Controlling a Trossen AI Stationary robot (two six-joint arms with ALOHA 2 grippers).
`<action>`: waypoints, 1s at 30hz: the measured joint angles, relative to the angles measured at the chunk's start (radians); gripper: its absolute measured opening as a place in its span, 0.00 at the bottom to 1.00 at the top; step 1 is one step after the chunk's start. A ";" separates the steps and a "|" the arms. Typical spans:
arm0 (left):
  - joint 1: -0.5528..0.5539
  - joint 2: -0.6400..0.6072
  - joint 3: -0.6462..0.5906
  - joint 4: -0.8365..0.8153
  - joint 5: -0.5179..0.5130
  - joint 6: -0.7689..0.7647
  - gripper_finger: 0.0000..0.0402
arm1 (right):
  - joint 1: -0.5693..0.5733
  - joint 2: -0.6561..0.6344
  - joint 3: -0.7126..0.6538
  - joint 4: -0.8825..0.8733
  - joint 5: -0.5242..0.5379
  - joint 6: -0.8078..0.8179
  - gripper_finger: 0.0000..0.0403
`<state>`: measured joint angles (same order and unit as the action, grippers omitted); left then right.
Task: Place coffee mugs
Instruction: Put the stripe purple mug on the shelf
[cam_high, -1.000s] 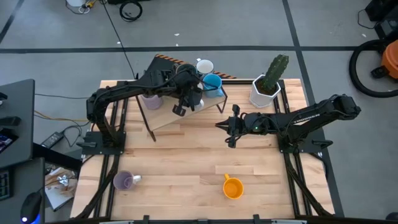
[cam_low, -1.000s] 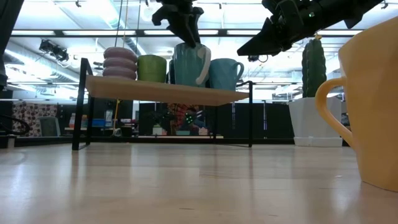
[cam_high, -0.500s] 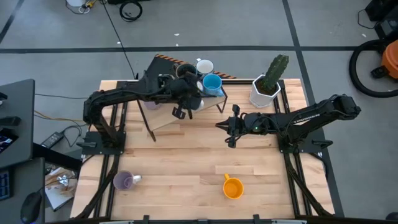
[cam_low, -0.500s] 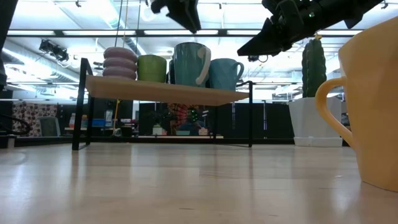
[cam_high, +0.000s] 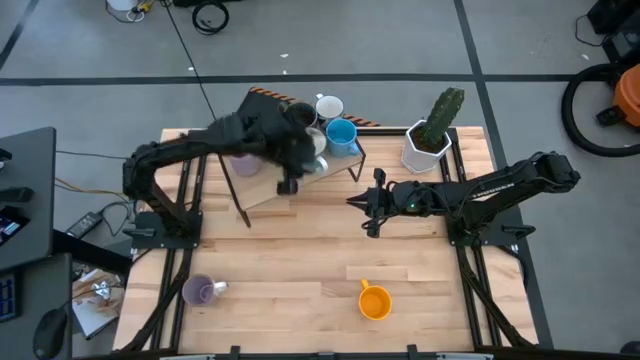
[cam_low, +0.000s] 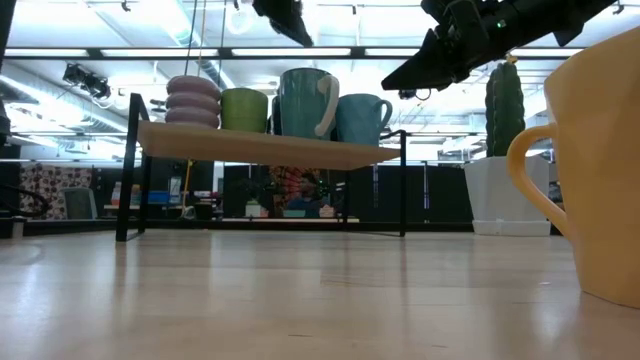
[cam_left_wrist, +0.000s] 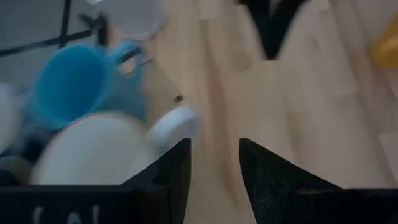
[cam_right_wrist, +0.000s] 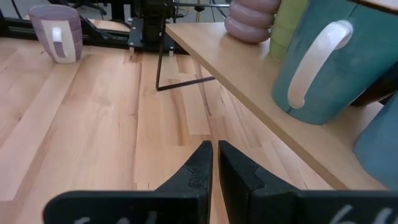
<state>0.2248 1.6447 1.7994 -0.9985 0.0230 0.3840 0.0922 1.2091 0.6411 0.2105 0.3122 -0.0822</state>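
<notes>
Overhead, the left claw (cam_high: 289, 186) hangs released above the shelf (cam_high: 262, 190), while the right claw (cam_high: 352, 201) waits clenched.

The grey floor (cam_high: 400, 40) filled the upper part of the high view, crossed by dark lines. A black desk (cam_high: 25, 190) stood at the left edge. Long ceiling lights (cam_low: 130, 52) shone in the low view.

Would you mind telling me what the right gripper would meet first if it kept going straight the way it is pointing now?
Probably nothing soon: the shut right gripper points along bare table, passing beside the shelf. The purple mug stands far off to one side of that line. Depth is hard to judge here.
</notes>
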 joint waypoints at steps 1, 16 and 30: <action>-0.022 0.000 -0.024 0.028 -0.010 -0.001 0.35 | 0.001 0.000 0.000 0.000 0.000 0.008 0.08; -0.290 -0.242 -0.517 0.349 -0.074 -0.184 0.35 | 0.024 0.000 0.033 -0.041 0.006 0.069 0.08; -0.655 -0.288 -0.852 0.446 0.189 -0.629 0.35 | -0.002 0.000 0.108 -0.126 0.087 -0.051 0.08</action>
<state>-0.4306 1.3572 0.9478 -0.5524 0.2116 -0.2455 0.0898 1.2087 0.7494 0.0849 0.3992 -0.1330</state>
